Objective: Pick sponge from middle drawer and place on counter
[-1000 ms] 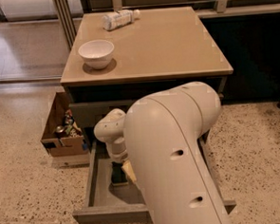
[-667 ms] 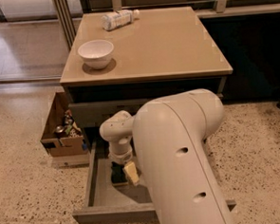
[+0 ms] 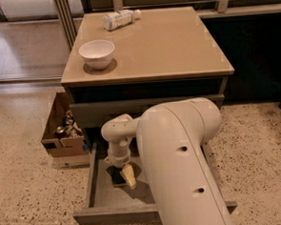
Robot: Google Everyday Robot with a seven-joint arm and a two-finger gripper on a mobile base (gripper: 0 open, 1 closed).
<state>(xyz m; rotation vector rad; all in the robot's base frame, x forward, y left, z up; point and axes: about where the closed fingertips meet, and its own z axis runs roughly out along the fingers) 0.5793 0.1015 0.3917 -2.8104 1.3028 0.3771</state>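
Low inside the open middle drawer (image 3: 106, 201), the gripper (image 3: 121, 175) has its jaws open beside the sponge (image 3: 129, 177) lying flat, seemingly for lifting up to the bench (image 3: 175, 50).

Smooth cream-white arm (image 3: 182, 169) with small dark holes, its cream-white gripper (image 3: 119, 176) down in the middle drawer (image 3: 104, 201).

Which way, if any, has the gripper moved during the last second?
Yes. The gripper shifted slightly toward the picture's right, away from the cardboard box, still low inside the middle drawer by the sponge.
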